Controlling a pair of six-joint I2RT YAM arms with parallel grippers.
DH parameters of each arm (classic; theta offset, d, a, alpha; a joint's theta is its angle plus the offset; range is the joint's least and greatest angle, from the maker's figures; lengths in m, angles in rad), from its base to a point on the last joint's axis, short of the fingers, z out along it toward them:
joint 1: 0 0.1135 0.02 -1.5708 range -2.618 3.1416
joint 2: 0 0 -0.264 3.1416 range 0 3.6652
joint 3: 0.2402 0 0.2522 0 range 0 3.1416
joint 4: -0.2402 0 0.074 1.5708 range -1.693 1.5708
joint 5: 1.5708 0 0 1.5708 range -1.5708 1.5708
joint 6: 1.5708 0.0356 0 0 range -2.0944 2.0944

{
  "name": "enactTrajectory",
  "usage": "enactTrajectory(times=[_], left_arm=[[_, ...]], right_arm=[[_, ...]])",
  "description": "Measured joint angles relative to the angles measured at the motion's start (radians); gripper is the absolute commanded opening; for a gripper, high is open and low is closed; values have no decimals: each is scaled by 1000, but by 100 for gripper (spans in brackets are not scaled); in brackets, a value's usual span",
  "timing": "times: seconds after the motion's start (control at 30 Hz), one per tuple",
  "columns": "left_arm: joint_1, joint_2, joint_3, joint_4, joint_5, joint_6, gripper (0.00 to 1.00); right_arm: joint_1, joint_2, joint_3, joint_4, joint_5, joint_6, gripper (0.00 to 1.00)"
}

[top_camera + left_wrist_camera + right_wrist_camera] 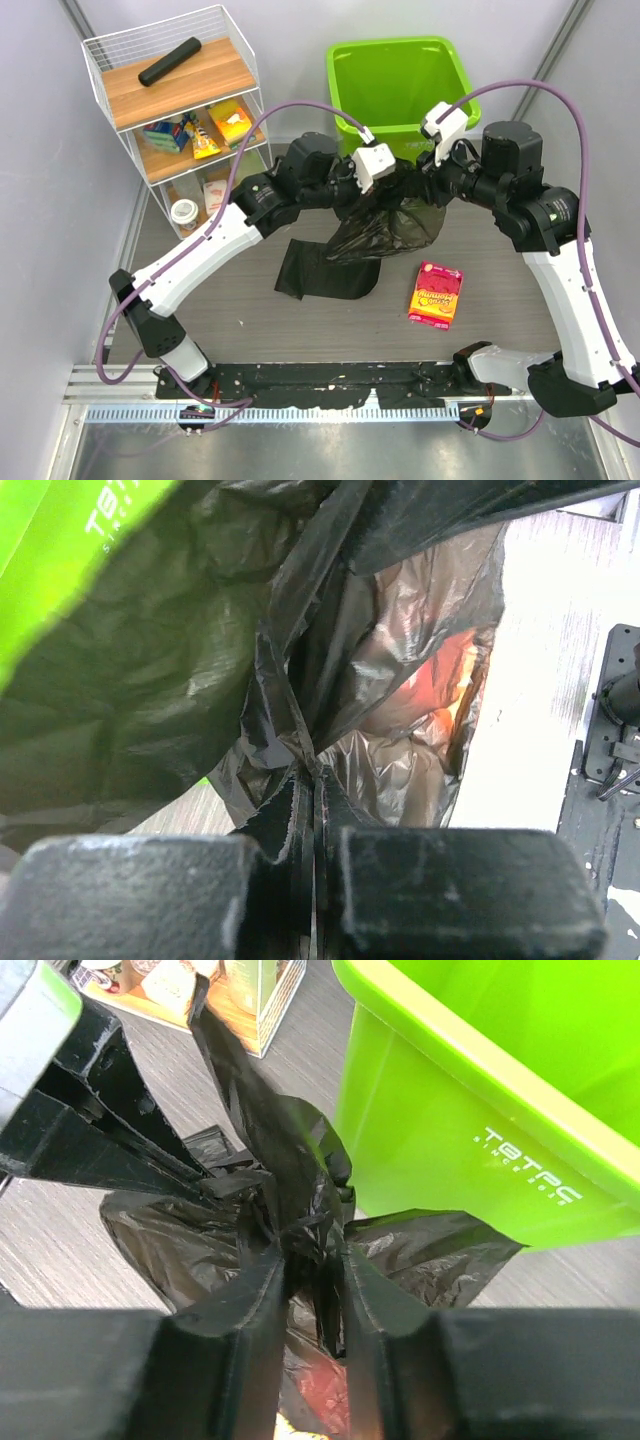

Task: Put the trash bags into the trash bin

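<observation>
Top view only: lime-green trash bin (392, 45) at table's far side, w/ black trash bag (385, 235) hanging just in front btwn both arms, another lying flat on the tabletop near a red snack packet (436, 293). Wrist views add the grips: left gripper (312, 780) is clamped tight on bag film. Right gripper (315, 1260) has plastic bunched btwn slightly parted fingers, can't tell if it's truly held.

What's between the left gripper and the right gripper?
The black trash bag, bunched up. The left gripper pinches it and the right gripper straddles it. The top view shows this.
</observation>
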Motion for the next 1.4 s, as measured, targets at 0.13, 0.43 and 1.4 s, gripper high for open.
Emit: enactTrajectory(times=[0.13,0.43,1.4], left_arm=[[0,-9,-10,0,-14,2,0],[0,-80,-23,-2,-23,4,0],[10,-132,-52,0,-109,11,0]], right_arm=[[0,-8,-12,-8,-1,-11,50],[0,-27,-87,-27,-12,-43,53],[0,-103,-301,-46,-44,-113,1]])
